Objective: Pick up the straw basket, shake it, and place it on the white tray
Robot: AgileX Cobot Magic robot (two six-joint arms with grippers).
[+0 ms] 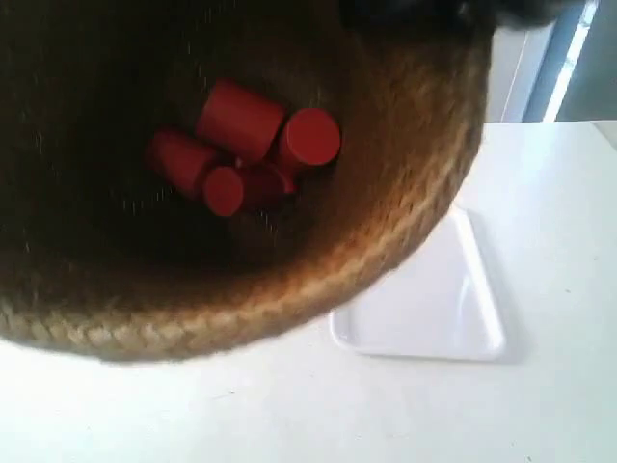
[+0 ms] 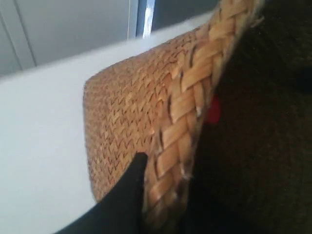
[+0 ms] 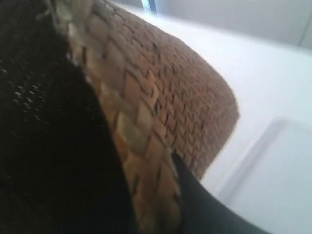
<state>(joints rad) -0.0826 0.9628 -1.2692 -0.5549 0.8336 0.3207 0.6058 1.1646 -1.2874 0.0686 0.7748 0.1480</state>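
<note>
The straw basket [image 1: 405,183] is held up off the table and tilted, filling the left and middle of the exterior view with its dark inside showing. Its braided rim [image 2: 190,97] runs through the left wrist view, where my left gripper [image 2: 163,195] is shut on it, one black finger [image 2: 129,195] lying on the outer wall. My right gripper [image 3: 156,195] is shut on the rim [image 3: 141,122] too, its black finger [image 3: 200,200] outside; both inner fingers are hidden. The white tray [image 1: 434,309] lies flat on the table below, to the basket's right, also as tray [image 3: 278,185].
Several red cylinders [image 1: 241,145] lie loose in the basket's bottom; a red patch [image 2: 212,112] shows in the left wrist view. The white table [image 1: 289,415] spreads around the tray. A dark arm part [image 1: 434,12] sits at the exterior view's top edge.
</note>
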